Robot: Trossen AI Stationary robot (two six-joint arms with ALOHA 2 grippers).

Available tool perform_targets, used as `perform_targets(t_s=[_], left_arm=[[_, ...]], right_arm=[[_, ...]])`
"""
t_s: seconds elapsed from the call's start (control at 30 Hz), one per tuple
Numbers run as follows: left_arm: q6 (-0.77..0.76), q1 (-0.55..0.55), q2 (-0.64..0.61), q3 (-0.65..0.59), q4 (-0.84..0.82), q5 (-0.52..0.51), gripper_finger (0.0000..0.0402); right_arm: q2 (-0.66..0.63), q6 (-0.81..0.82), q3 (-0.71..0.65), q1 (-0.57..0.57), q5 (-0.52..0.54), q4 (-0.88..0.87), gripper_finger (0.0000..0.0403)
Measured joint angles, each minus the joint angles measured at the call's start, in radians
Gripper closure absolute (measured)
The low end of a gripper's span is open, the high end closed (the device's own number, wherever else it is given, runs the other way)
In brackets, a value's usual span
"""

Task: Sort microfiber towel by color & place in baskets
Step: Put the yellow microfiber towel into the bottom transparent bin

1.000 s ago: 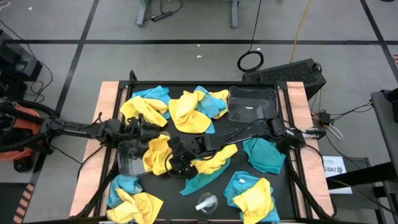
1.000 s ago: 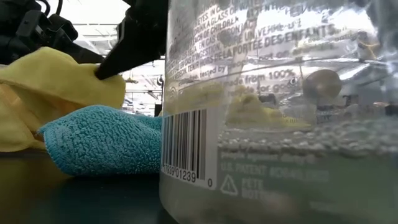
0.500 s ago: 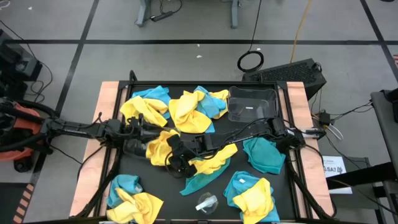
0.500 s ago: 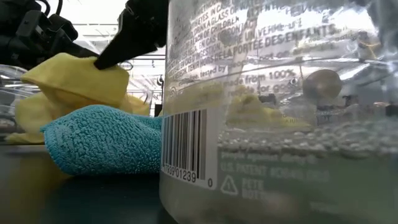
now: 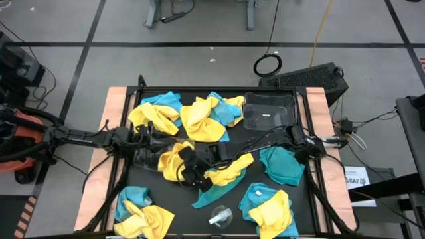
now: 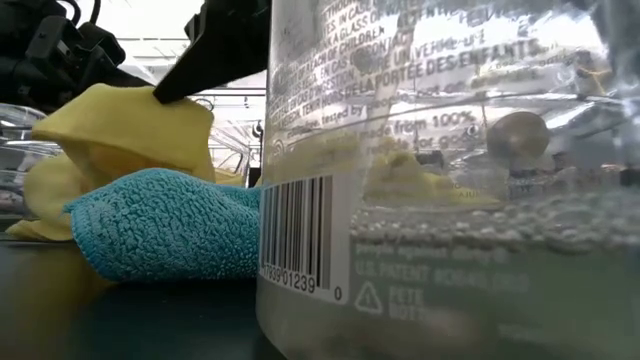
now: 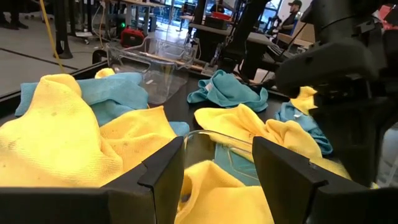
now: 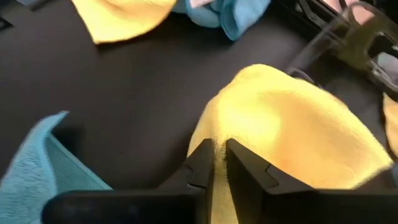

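My right gripper [image 5: 186,167] [image 8: 217,163] is shut on a bright yellow towel [image 5: 170,159] [image 6: 125,130] at the table's middle. The towel hangs bunched beside a teal towel [image 5: 212,192] [image 6: 170,225]. A clear basket [image 5: 141,159] lies just left of it. Its rim [image 7: 217,140] shows ahead of my open left gripper [image 5: 151,141] [image 7: 217,171], which waits at the left. A second clear basket [image 5: 269,109] stands at the far right. More yellow and teal towels lie in heaps all over the black table. My right gripper pinches a raised fold at the top of the yellow towel [image 8: 219,144] between its two fingers. The fingers [image 6: 175,88] slant down at it from the table's right. The towel hangs bunched below them, with its lower part [image 6: 40,210] low beside the teal towel.
A clear plastic bottle stands near the front edge, right against the low camera [image 6: 450,180]. Towel heaps lie at the far left [image 5: 159,109], far middle [image 5: 209,116], right [image 5: 282,164] and both near corners [image 5: 141,211] [image 5: 271,209].
My right gripper has risen a little with the yellow towel. The towel's spread left part has been drawn up and gathered into a bunch, uncovering the clear basket behind it in the low view.
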Motion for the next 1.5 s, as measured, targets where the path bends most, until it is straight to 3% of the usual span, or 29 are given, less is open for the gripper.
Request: perform_targets(t_s=[0.17,0.4,0.8,1.2,1.5], left_arm=[[0.000,0.000,0.000,0.000,0.000,0.000,0.0206],[0.000,0.000,0.000,0.000,0.000,0.000,0.0206],[0.000,0.000,0.000,0.000,0.000,0.000,0.0206],[0.000,0.000,0.000,0.000,0.000,0.000,0.0206],[0.000,0.000,0.000,0.000,-0.003,0.000,0.0206]], right_arm=[[-0.001,-0.003,0.000,0.000,0.020,0.001,0.0347],[-0.001,-0.008,0.000,0.000,0.053,0.007,0.0397],[-0.001,-0.023,0.000,0.000,0.056,0.064,0.0401],[0.005,-0.046,0.001,-0.043,0.228,0.166,0.0402],[0.087,0.027,0.001,-0.097,0.145,0.144,0.0403]])
